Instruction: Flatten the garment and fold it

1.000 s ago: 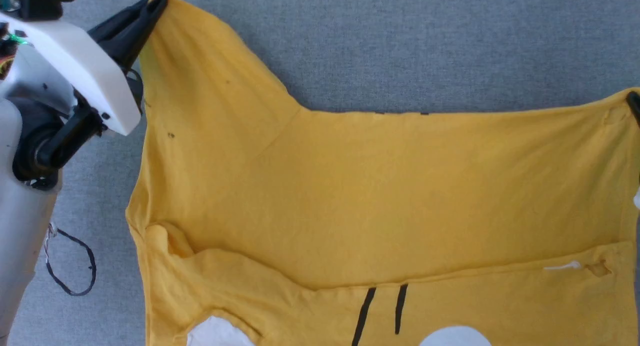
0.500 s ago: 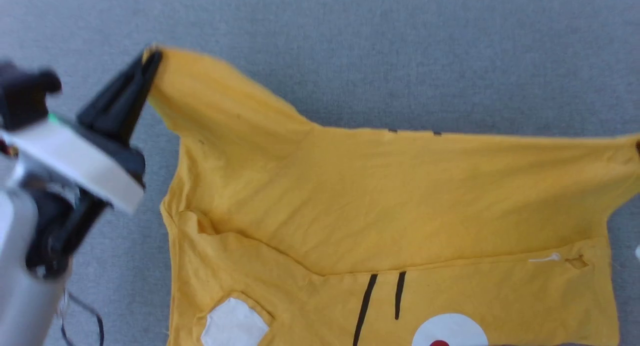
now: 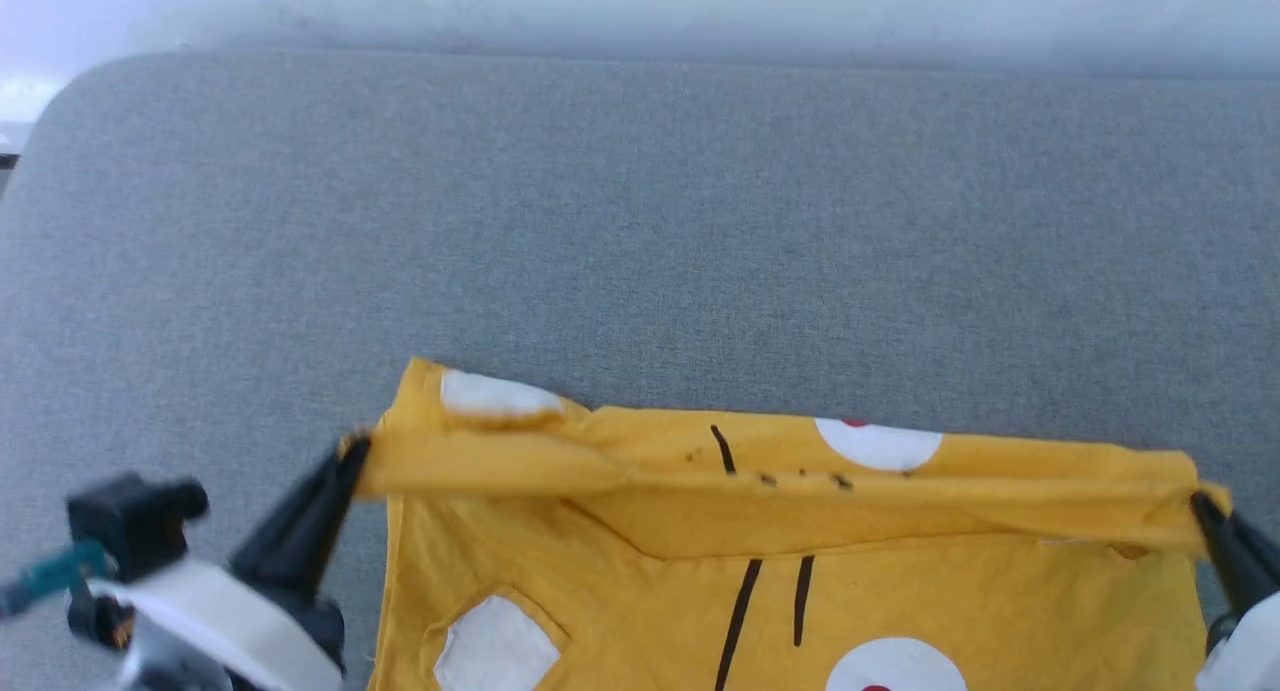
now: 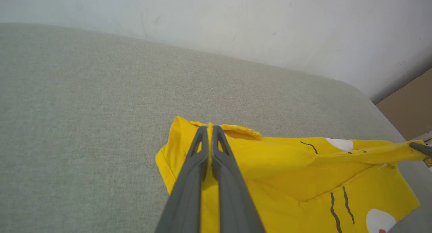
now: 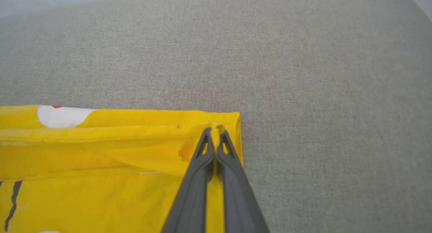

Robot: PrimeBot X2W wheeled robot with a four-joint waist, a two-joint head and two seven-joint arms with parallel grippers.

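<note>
Both grippers have drawn the clamped edge of the garment [image 3: 900, 591] back toward the near side since a second ago. The broad yellow sheet that was stretched out then is now doubled into a narrow band. The head camera has also tipped up, bringing the far edge into sight.

The grey padded desk [image 3: 640, 221] has rounded far corners, and a pale wall [image 3: 700, 11] stands behind its far edge. The garment lies toward the near edge of the desk, about midway between left and right, and runs off the bottom of the head view.

The garment's held edge forms a taut ridge from left to right, held well above the layer beneath. Just beyond the ridge a strip of the printed side rests on the desk.

The left gripper [image 3: 350, 461] is clenched on the left end of the ridge. The left wrist view shows yellow cloth pinched between its two dark fingers. The right gripper [image 3: 1200, 506] is clenched likewise on the right end, its tips biting the corner of the fold in the right wrist view.

On the near layer are a white circle [image 3: 893, 666], a white patch [image 3: 495, 651] toward the left and two black stripes [image 3: 740, 621]. On the far strip a second white patch [image 3: 490, 396] sits at the left corner, and another white circle [image 3: 878, 441] has a sliver of red at its far rim
</note>
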